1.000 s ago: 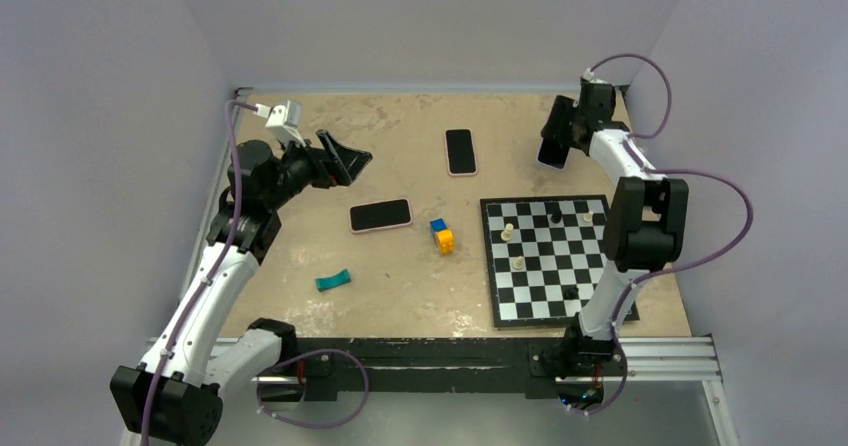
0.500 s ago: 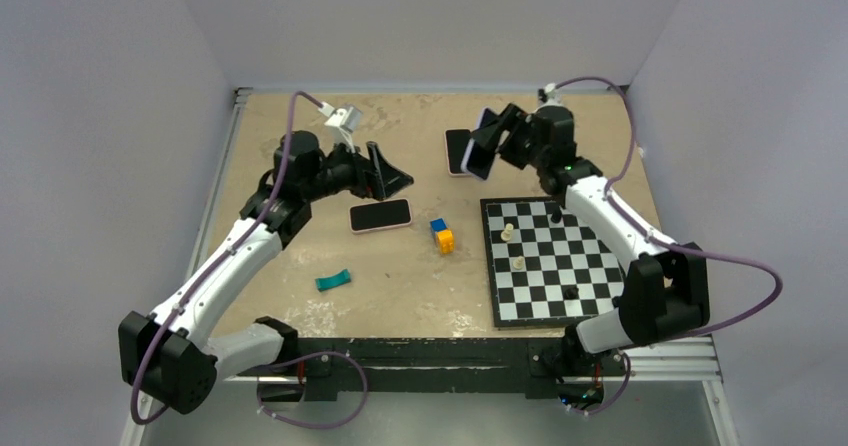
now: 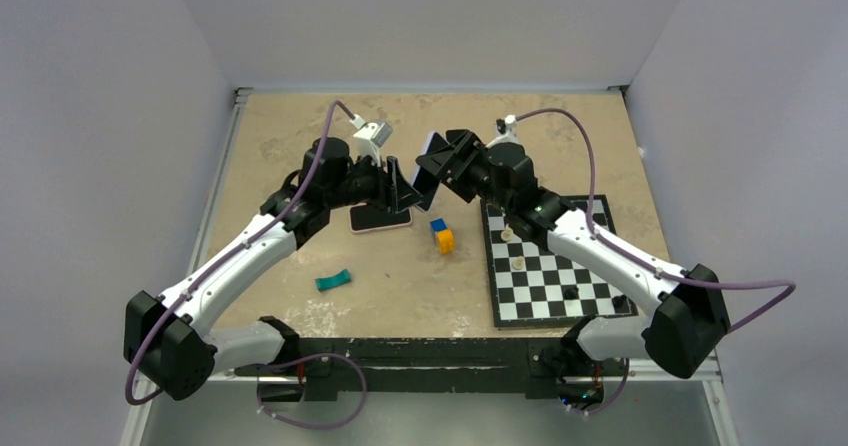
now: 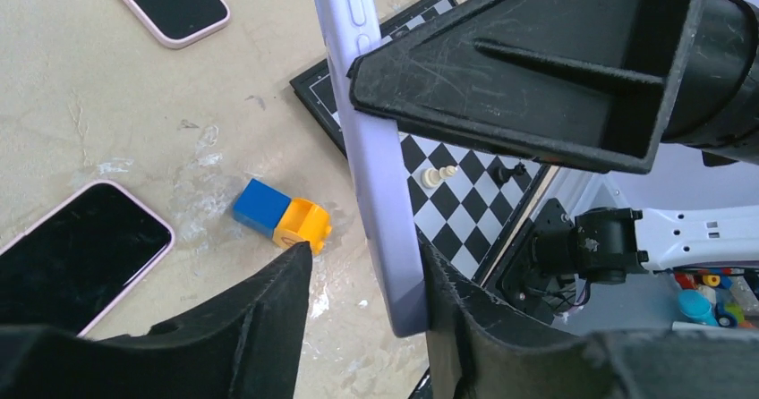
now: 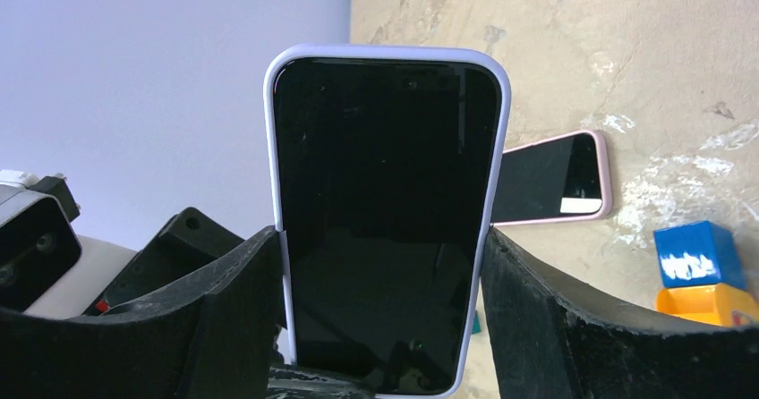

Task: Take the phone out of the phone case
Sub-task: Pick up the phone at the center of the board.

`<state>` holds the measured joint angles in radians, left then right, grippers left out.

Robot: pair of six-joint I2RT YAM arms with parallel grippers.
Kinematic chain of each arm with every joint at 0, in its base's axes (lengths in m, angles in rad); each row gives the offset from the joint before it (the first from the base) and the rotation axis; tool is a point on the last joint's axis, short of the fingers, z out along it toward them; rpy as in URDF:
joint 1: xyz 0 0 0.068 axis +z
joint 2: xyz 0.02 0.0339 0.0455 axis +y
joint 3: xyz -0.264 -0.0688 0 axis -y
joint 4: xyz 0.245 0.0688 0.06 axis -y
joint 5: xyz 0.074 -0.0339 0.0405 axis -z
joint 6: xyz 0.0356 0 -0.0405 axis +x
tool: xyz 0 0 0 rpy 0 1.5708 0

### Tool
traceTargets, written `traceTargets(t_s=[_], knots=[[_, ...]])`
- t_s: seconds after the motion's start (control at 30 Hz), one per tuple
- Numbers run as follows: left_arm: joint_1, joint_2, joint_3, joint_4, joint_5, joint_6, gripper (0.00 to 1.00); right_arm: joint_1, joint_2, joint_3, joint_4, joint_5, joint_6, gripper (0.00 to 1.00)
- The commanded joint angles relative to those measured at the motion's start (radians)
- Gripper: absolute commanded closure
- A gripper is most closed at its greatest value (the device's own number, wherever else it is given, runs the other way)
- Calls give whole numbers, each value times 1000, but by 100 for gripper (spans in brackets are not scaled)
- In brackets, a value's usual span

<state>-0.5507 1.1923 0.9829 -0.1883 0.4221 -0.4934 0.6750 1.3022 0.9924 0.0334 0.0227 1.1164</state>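
Step in hand: establishing a two-claw hold. The right claw (image 5: 383, 265) pinches the phone case (image 4: 380, 175), with the phone (image 5: 385, 193) inside, above the desk (image 3: 300, 136) at upper centre of the top view. The left claw (image 4: 367, 265) straddles the case edge, spread, not clamped. Next move likely requires clamping, then peeling the case away.

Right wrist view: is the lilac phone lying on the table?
No, the right tool grips the lilac phone between its fingers, raised off the table.
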Motion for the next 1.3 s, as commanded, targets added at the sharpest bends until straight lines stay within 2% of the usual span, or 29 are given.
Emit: traceTargets(t_s=[0.0, 0.1, 0.2, 0.33, 0.37, 0.4, 0.47, 0.5, 0.53, 0.63, 0.7, 0.8, 0.93, 1.03, 1.27], knots=[[-9, -17, 44, -13, -51, 28, 50, 74, -54, 10, 85, 119, 88, 100], [-17, -23, 42, -20, -69, 35, 55, 122, -59, 20, 67, 170, 96, 100], [-24, -28, 46, -22, -65, 53, 65, 149, -54, 35, 52, 188, 91, 100], [-24, -31, 53, -31, -40, 65, 95, 152, -85, 24, 61, 179, 32, 98], [-24, -33, 51, -27, -27, 65, 100, 152, -105, 14, 74, 171, -13, 81], [-25, -36, 49, -20, -8, 65, 100, 152, -125, 2, 91, 161, -75, 57], [-24, -47, 45, 0, 32, 68, 100, 139, -163, 2, 77, 132, -215, 26], [-24, -53, 40, 22, 56, 68, 100, 134, -183, 5, 49, 129, -280, 12], [-24, -63, 34, 43, 84, 67, 100, 122, -204, 4, 29, 107, -343, 10], [-24, -79, 22, 100, 161, 50, 100, 30, -268, -23, -18, -35, -458, 7], [-24, -82, 20, 127, 204, 41, 100, -78, -317, -64, -20, -176, -481, 7], [-24, -85, 8, 191, 267, 17, 100, -156, -397, -129, 25, -326, -520, 7], [-24, -76, -17, 296, 340, -44, 100, -211, -438, -182, 143, -512, -531, 9], [-23, -71, -33, 352, 373, -79, 100, -236, -429, -209, 228, -583, -483, 10], [-24, -57, -53, 447, 420, -145, 100, -250, -312, -239, 466, -826, -391, 26]])
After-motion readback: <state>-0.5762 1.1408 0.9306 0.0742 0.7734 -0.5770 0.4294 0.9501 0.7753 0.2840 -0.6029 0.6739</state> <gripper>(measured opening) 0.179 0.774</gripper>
